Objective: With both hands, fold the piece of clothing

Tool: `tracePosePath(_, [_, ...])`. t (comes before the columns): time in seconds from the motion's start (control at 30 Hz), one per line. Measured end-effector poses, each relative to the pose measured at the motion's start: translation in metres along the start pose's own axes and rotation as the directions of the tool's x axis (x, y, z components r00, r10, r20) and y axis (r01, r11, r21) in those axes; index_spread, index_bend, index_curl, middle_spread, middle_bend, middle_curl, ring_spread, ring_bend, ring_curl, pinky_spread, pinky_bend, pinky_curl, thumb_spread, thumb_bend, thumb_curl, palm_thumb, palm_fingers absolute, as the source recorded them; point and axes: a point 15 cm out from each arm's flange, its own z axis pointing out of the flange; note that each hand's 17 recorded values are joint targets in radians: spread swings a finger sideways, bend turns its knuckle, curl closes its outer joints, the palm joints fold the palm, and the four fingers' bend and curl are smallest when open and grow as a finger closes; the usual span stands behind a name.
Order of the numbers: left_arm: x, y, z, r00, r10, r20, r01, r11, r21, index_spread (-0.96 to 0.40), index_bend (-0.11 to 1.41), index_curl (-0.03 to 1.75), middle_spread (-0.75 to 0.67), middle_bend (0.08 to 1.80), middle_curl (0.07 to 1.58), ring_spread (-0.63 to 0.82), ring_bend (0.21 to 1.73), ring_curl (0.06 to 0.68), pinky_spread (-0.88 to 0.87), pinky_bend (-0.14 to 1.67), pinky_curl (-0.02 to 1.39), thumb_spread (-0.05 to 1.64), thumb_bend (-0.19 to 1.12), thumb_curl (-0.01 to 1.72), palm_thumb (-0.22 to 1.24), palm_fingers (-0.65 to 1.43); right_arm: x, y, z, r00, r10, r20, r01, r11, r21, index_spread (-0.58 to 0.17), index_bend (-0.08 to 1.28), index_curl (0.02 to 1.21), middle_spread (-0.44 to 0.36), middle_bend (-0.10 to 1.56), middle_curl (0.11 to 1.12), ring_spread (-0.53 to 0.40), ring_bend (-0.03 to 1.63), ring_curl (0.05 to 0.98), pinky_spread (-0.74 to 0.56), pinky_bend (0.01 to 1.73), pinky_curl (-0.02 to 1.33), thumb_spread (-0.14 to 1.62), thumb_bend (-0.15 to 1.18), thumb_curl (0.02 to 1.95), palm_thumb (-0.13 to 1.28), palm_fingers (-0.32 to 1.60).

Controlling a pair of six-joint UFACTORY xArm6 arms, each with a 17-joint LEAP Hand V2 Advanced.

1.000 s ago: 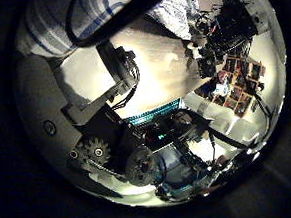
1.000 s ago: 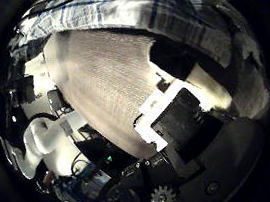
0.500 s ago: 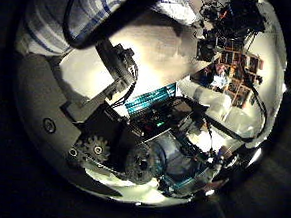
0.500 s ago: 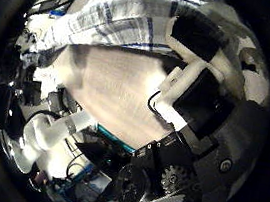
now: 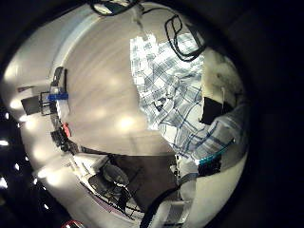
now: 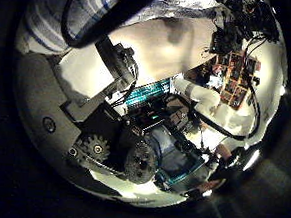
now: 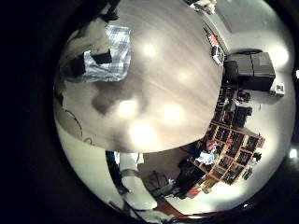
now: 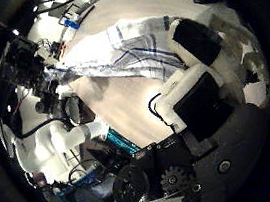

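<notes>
Plaid shirt on the desk, both palms above it

Left little-finger view: I see the soft, light shirt (image 5: 176, 90) spread on the desk (image 5: 100, 90); hems suit grasping. Right thumb view: shirt (image 8: 132, 50) below; right hand (image 8: 190, 104) fingers straight, holding nothing. Left fingers: cannot tell.

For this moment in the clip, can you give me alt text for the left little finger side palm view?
A plaid piece of clothing lies spread on a pale wooden table, seen from above through the left palm camera. Parts of a hand sit at the cloth's edge; whether they grip it cannot be told.
</notes>
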Motion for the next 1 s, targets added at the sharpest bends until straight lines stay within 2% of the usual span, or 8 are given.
tracePosePath(0.33, [-0.043, -0.106, 0.049, 0.999, -0.04, 0.008, 0.041, 0.997, -0.06, -0.63, 0.24, 1.45, -0.63, 0.9, 1.1, -0.45, 1.39, 0.52, -0.64, 0.98, 0.86, 1.12, -0.02, 0.5, 0.74, 0.82, -0.012, -0.108, 0.077, 0.998, -0.036, -0.046, 0.031, 0.993, -0.118, -0.339, 0.97, 0.95, -0.19, 1.22, 0.89, -0.222, 1.41, 0.678, -0.18, 1.48, 0.55, 1.27, -0.01, 0.6, 0.93, 1.04])
tracePosePath(0.63, [-0.061, -0.175, 0.086, 0.999, -0.049, -0.004, 0.049, 0.999, -0.014, -0.6, 0.27, 1.42, -0.61, 0.89, 1.08, -0.47, 1.28, 0.504, -0.65, 0.86, 0.87, 1.12, -0.02, 0.48, 0.71, 0.68, -0.001, -0.137, 0.147, 0.998, -0.004, -0.056, -0.005, 0.988, -0.155, -0.341, 0.93, 0.96, -0.189, 1.19, 0.88, -0.221, 1.39, 0.687, -0.2, 1.43, 0.59, 1.27, -0.02, 0.6, 0.87, 1.04])
tracePosePath(0.73, [-0.065, -0.191, 0.091, 0.998, -0.056, -0.011, 0.057, 0.998, 0.013, -0.58, 0.27, 1.36, -0.58, 0.8, 1.04, -0.45, 1.18, 0.489, -0.62, 0.78, 0.88, 1.12, -0.03, 0.47, 0.69, 0.46, 0.011, -0.143, 0.157, 0.998, 0.019, -0.053, -0.026, 0.989, -0.146, -0.35, 0.8, 0.93, -0.189, 1.17, 0.86, -0.222, 1.39, 0.685, -0.22, 1.41, 0.6, 1.28, -0.03, 0.57, 0.78, 0.98])
tracePosePath(0.77, [-0.066, -0.195, 0.092, 0.998, -0.061, -0.016, 0.061, 0.998, 0.022, -0.57, 0.26, 1.34, -0.55, 0.73, 1.02, -0.43, 1.15, 0.483, -0.61, 0.78, 0.88, 1.12, -0.03, 0.46, 0.67, 0.38, 0.016, -0.145, 0.158, 0.998, 0.025, -0.052, -0.032, 0.99, -0.14, -0.358, 0.64, 0.88, -0.196, 1.14, 0.84, -0.221, 1.4, 0.679, -0.25, 1.41, 0.59, 1.29, -0.05, 0.55, 0.72, 0.85])
tracePosePath(0.8, [-0.066, -0.197, 0.093, 0.998, -0.065, -0.021, 0.066, 0.997, 0.029, -0.55, 0.24, 1.31, -0.51, 0.63, 0.99, -0.4, 1.14, 0.477, -0.58, 0.75, 0.88, 1.12, -0.04, 0.45, 0.65, 0.27, 0.021, -0.146, 0.158, 0.998, 0.033, -0.051, -0.039, 0.99, -0.136, -0.357, 0.62, 0.89, -0.198, 1.14, 0.84, -0.219, 1.41, 0.685, -0.26, 1.41, 0.61, 1.29, -0.04, 0.55, 0.71, 0.84])
tracePosePath(0.83, [-0.067, -0.199, 0.093, 0.997, -0.069, -0.027, 0.07, 0.997, 0.035, -0.53, 0.22, 1.27, -0.45, 0.53, 0.97, -0.37, 1.13, 0.481, -0.54, 0.74, 0.89, 1.13, -0.04, 0.44, 0.61, 0.16, 0.025, -0.146, 0.159, 0.998, 0.038, -0.05, -0.044, 0.99, -0.135, -0.37, 0.42, 0.84, -0.208, 1.1, 0.82, -0.227, 1.43, 0.678, -0.3, 1.42, 0.6, 1.3, -0.03, 0.53, 0.68, 0.72])
tracePosePath(0.87, [-0.068, -0.2, 0.092, 0.997, -0.071, -0.033, 0.072, 0.996, 0.043, -0.5, 0.2, 1.24, -0.37, 0.43, 0.93, -0.31, 1.1, 0.473, -0.49, 0.71, 0.89, 1.13, -0.05, 0.43, 0.57, 0.05, 0.029, -0.146, 0.159, 0.998, 0.045, -0.048, -0.051, 0.99, -0.133, -0.381, 0.32, 0.81, -0.221, 1.07, 0.81, -0.231, 1.44, 0.672, -0.34, 1.41, 0.59, 1.31, -0.03, 0.53, 0.67, 0.64])
tracePosePath(1.0, [-0.072, -0.201, 0.073, 0.993, -0.091, -0.071, 0.098, 0.99, 0.106, -0.34, 0.13, 1.07, -0.08, 0.22, 0.77, -0.05, 0.96, 0.4, -0.21, 0.52, 0.83, 1.14, -0.06, 0.37, 0.41, -0.13, 0.052, -0.149, 0.139, 0.995, 0.086, -0.041, -0.09, 0.992, -0.089, -0.424, 0.12, 0.66, -0.271, 0.93, 0.74, -0.256, 1.38, 0.618, -0.4, 1.37, 0.55, 1.33, -0.03, 0.48, 0.58, 0.42])
